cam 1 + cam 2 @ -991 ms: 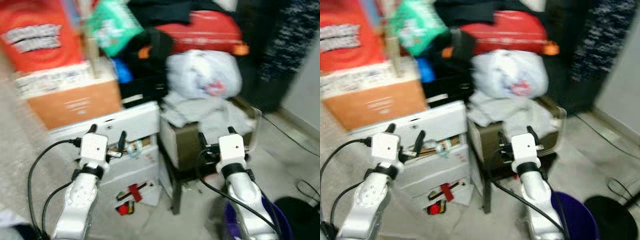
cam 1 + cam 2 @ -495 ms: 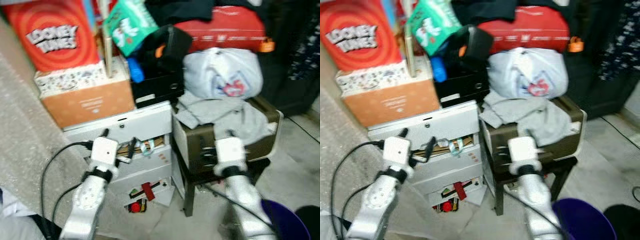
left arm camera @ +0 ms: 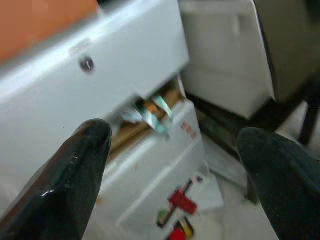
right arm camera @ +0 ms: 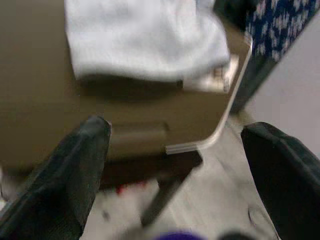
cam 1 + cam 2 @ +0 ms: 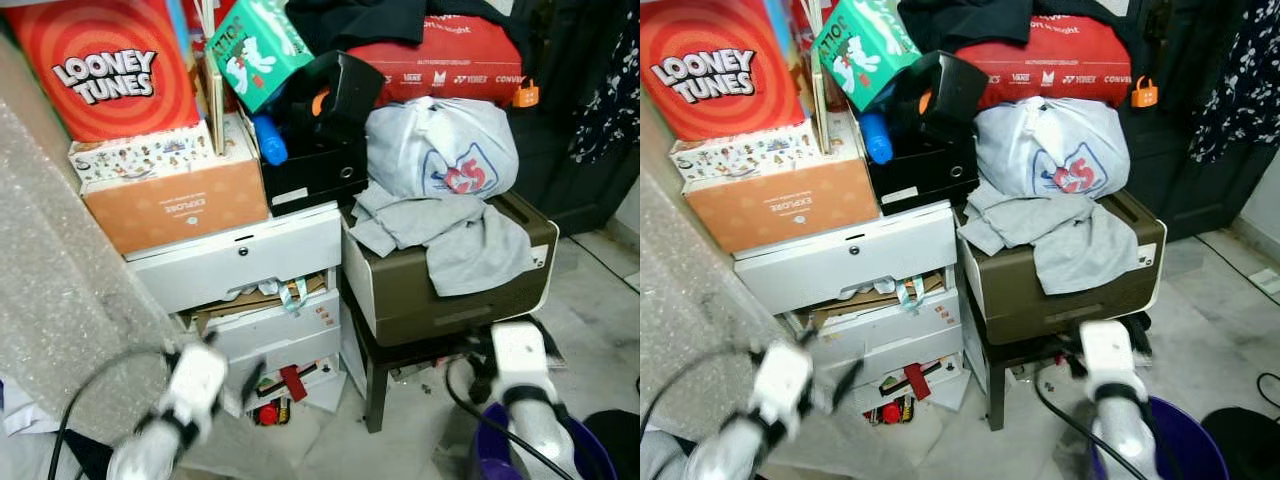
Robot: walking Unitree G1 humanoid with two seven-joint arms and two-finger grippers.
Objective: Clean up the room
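A grey garment point(image 5: 462, 238) lies crumpled on a brown printer point(image 5: 440, 295) that stands on a dark stool. A white plastic bag point(image 5: 440, 148) rests behind it. To the left is a white drawer unit point(image 5: 240, 262) with papers sticking out of a half-open drawer point(image 3: 150, 107). Small red items point(image 5: 288, 383) lie on the floor at its foot. My left gripper point(image 5: 232, 362), blurred, is low before the bottom drawers, open and empty point(image 3: 172, 135). Below the printer's front is my right gripper point(image 5: 510, 328), likewise open and empty point(image 4: 175, 129).
Boxes pile on the drawers: a Looney Tunes box point(image 5: 105, 70), an orange box point(image 5: 170, 205), a green pack point(image 5: 255, 45), a black case point(image 5: 320, 130), a red bag point(image 5: 450, 55). A grey textured sheet point(image 5: 60, 300) leans at left. A purple bucket point(image 5: 540, 462) sits under my right arm.
The camera has swung and the picture has sharpened. Both arms have dropped: the left from the half-open drawer towards the floor, the right from the printer's face to below it.
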